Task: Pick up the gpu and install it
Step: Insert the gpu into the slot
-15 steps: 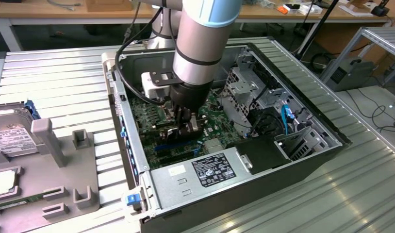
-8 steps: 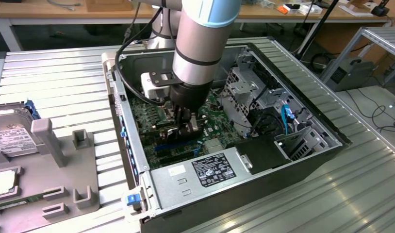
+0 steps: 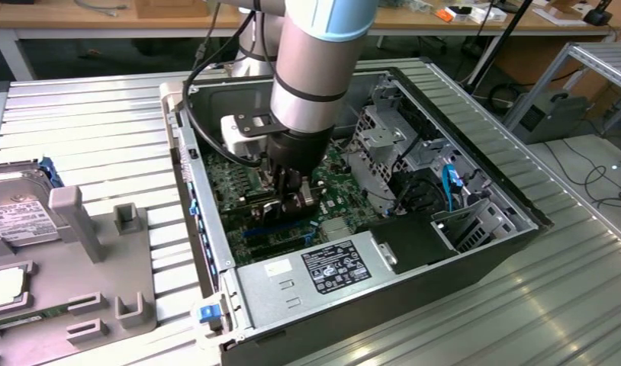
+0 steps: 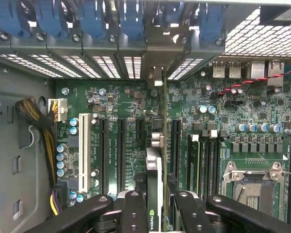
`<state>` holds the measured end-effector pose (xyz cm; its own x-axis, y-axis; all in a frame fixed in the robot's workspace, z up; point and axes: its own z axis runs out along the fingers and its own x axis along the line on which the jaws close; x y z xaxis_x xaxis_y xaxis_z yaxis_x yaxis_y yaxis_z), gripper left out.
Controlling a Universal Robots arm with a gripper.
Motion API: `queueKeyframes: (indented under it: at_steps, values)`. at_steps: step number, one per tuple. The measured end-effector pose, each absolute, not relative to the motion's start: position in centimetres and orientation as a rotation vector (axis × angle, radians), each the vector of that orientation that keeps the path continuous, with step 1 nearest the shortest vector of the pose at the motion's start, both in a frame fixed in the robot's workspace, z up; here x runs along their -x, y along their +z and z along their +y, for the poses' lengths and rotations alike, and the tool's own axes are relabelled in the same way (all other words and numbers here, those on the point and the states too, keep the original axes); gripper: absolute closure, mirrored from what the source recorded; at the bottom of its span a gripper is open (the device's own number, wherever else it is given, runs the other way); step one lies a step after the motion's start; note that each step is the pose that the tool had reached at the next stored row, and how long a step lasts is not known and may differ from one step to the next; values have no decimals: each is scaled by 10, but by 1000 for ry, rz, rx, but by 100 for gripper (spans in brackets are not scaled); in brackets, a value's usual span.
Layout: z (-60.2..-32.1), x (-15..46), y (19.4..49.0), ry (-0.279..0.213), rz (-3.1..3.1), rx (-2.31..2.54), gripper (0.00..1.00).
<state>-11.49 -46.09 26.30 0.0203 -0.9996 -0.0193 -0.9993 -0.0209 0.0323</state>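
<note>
Hand (image 4: 154, 206) clenched on the gpu (image 4: 154, 170), edge-on above the motherboard (image 4: 223, 121). Slight misalignment with the slot (image 4: 175, 145) could jam it.

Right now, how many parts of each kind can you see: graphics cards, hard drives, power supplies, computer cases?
gpu, upright in the gripper over the motherboard: 1
hard drives, in the tray on the exterior view's left: 2
power supply: 1
computer case, open: 1
Total: 5
</note>
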Motion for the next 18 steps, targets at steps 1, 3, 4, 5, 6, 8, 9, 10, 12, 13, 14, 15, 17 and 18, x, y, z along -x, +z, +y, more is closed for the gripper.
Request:
queueKeyframes:
  at_steps: [1, 3, 4, 5, 6, 8, 9, 10, 12, 13, 14, 15, 17, 18]
  values:
    - [-461, 115, 263, -57, -2191, -2238, 73]
    - [-461, 115, 263, -57, -2191, -2238, 73]
    - [-461, 115, 263, -57, -2191, -2238, 73]
    - [-461, 115, 262, -59, -2191, -2237, 73]
    - [-461, 115, 261, -59, -2191, -2237, 73]
    - [-459, 115, 261, -58, -2191, -2237, 73]
    - [-457, 115, 261, -54, -2189, -2235, 73]
    - [-457, 115, 261, -53, -2187, -2236, 73]
    - [-457, 115, 261, -53, -2187, -2236, 73]
    - [-457, 115, 261, -54, -2187, -2237, 73]
    - [-457, 115, 261, -55, -2188, -2237, 73]
    - [-457, 115, 261, -55, -2188, -2237, 73]
    - [-459, 115, 261, -56, -2188, -2237, 73]
    - [-459, 115, 261, -56, -2188, -2238, 73]
